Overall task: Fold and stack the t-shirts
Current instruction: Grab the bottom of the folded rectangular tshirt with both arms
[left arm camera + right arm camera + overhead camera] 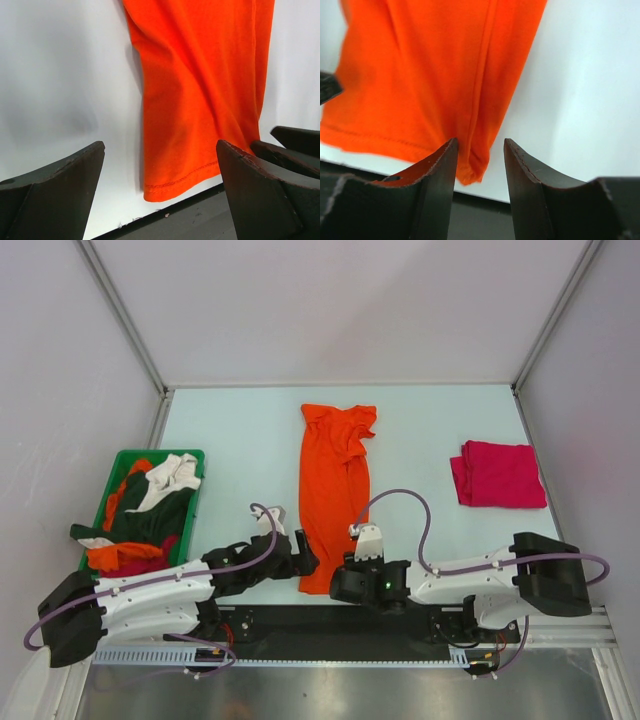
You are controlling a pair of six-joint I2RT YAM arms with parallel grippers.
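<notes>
A bright orange t-shirt [335, 480] lies as a long narrow strip down the middle of the table, its hem at the near edge. My left gripper [306, 562] stands wide open at the hem's left corner [155, 192], its jaws on either side of the cloth [200, 90] without touching it. My right gripper [343, 585] is partly open at the hem's right corner [476, 170]; the corner sits between its jaws, against the left finger [445, 160] and apart from the right one. A magenta-red t-shirt [497, 475] lies folded at the right.
A green bin [160, 453] at the left holds several crumpled t-shirts in dark green, cream and orange. The black base rail [330, 625] runs just in front of the hem at the table's near edge. White walls close the table on three sides.
</notes>
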